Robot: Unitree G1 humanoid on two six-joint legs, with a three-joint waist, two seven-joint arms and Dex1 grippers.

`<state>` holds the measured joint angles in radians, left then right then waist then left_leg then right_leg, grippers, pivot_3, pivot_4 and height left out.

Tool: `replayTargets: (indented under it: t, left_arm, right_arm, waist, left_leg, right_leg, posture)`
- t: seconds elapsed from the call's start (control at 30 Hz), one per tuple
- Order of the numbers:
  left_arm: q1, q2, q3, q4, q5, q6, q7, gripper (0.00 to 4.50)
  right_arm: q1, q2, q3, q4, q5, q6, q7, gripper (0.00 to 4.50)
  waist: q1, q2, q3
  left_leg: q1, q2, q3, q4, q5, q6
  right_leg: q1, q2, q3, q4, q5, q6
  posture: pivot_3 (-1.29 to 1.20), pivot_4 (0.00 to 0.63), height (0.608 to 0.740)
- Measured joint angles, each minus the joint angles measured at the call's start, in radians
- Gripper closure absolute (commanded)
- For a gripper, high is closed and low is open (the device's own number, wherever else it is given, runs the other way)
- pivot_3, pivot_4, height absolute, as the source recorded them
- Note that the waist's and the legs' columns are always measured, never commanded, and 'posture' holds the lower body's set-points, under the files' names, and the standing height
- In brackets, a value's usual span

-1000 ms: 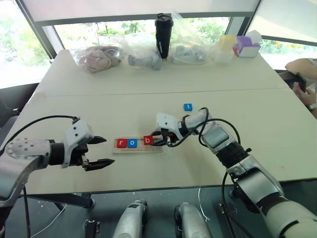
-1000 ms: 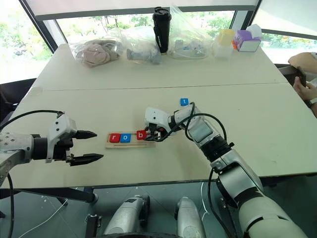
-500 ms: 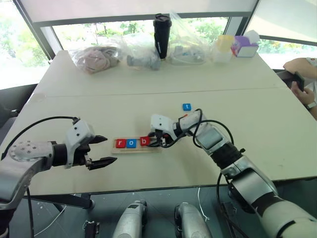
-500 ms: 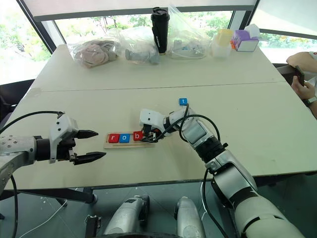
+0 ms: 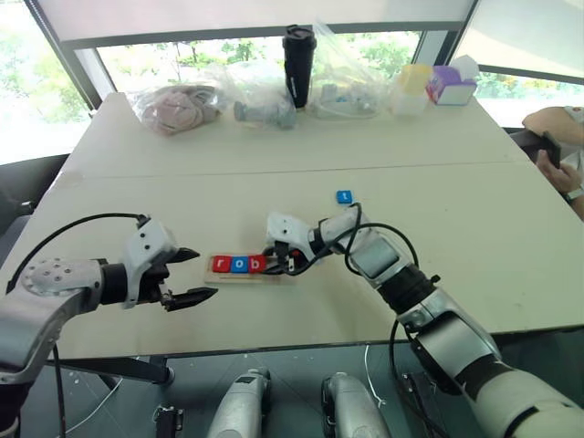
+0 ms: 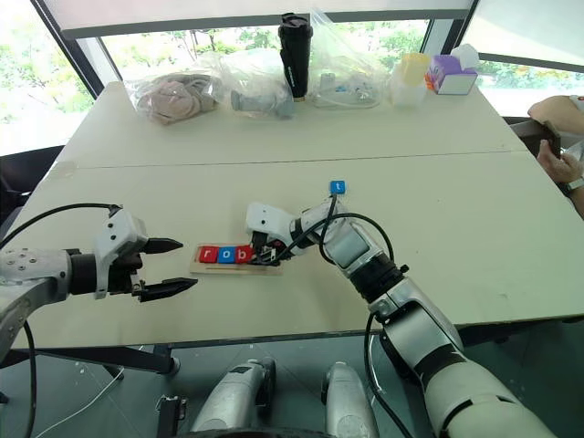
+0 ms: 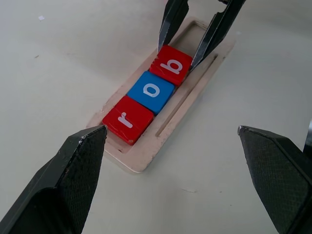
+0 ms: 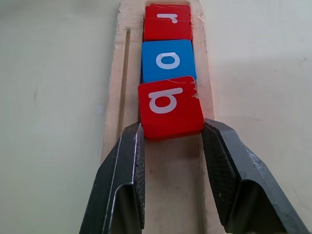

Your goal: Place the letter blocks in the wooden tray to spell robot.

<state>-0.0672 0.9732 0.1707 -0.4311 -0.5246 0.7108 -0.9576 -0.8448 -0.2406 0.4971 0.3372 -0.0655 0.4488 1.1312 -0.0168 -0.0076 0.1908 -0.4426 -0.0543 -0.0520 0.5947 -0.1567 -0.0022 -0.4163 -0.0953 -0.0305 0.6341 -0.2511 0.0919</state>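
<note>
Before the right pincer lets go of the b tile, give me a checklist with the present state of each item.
1. Right pincer closed on the red b tile: ok, a finger on each side.
2. b tile touching the blue o tile: ok.
3. b tile square with the row: not ok, it sits a little skewed.
4. r tile and o tile seated in the wooden tray: ok.
5. Left pincer open and apart from the tray: ok.
6. Blue t tile lying on the table beyond the tray: ok; the second o tile: cannot tell where it is.
</note>
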Motion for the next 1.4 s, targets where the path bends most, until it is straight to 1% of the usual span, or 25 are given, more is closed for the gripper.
replayTargets:
  t: [0.33, 0.4, 0.43, 0.57, 0.87, 1.4]
  left_arm:
    - [0.000, -0.005, -0.002, 0.007, 0.015, -0.002, 0.004, 0.00]
    - [-0.004, -0.007, -0.005, 0.011, 0.016, -0.004, 0.005, 0.00]
    - [-0.009, -0.011, -0.009, 0.017, 0.019, -0.007, 0.005, 0.00]
    - [-0.011, -0.017, -0.029, 0.028, 0.027, -0.017, 0.005, 0.00]
    - [-0.033, -0.019, -0.041, 0.060, 0.039, -0.028, 0.002, 0.00]
    - [-0.045, -0.024, -0.048, 0.065, 0.045, -0.031, 0.001, 0.00]
  right_arm:
    - [0.001, 0.025, 0.004, -0.023, 0.002, 0.061, -0.008, 3.37]
    - [0.002, 0.026, 0.004, -0.027, 0.004, 0.072, -0.008, 2.35]
    - [0.003, 0.026, 0.004, -0.028, 0.006, 0.077, -0.009, 2.01]
    - [0.003, 0.033, -0.007, -0.038, 0.026, 0.093, -0.024, 0.06]
    - [-0.029, 0.027, -0.081, -0.039, 0.049, 0.100, -0.090, 0.06]
    - [0.007, 0.029, -0.024, -0.046, 0.016, -0.012, -0.117, 0.06]
  waist:
    - [0.000, 0.000, 0.000]
    - [0.000, 0.000, 0.000]
    - [0.000, 0.000, 0.000]
    - [0.001, 0.000, 0.000]
    - [0.001, 0.000, 0.000]
    - [0.000, 0.000, 0.000]
  left_leg:
    - [0.000, 0.000, 0.000, 0.000, 0.000, 0.000]
    - [0.000, 0.000, 0.000, 0.000, 0.000, 0.000]
    - [0.000, 0.000, 0.000, 0.000, 0.000, 0.000]
    - [0.000, 0.000, 0.000, 0.000, 0.000, 0.000]
    - [0.000, 0.000, 0.000, -0.001, 0.000, -0.001]
    - [0.000, 0.000, 0.000, -0.001, 0.001, 0.000]
  right_leg:
    - [-0.001, 0.000, 0.000, 0.000, 0.000, 0.000]
    - [-0.001, 0.000, 0.000, 0.001, 0.000, 0.000]
    - [-0.001, 0.000, 0.000, 0.001, 0.000, 0.000]
    - [-0.001, 0.000, 0.000, 0.001, 0.000, 0.000]
    - [-0.002, 0.000, 0.000, 0.001, 0.000, 0.000]
    - [-0.002, 0.000, 0.000, 0.002, 0.000, 0.000]
  posture:
    - [0.00, 0.150, 0.740]
    - [0.00, 0.150, 0.740]
    - [0.00, 0.150, 0.740]
    - [0.00, 0.150, 0.740]
    - [0.00, 0.150, 0.740]
    - [0.00, 0.150, 0.740]
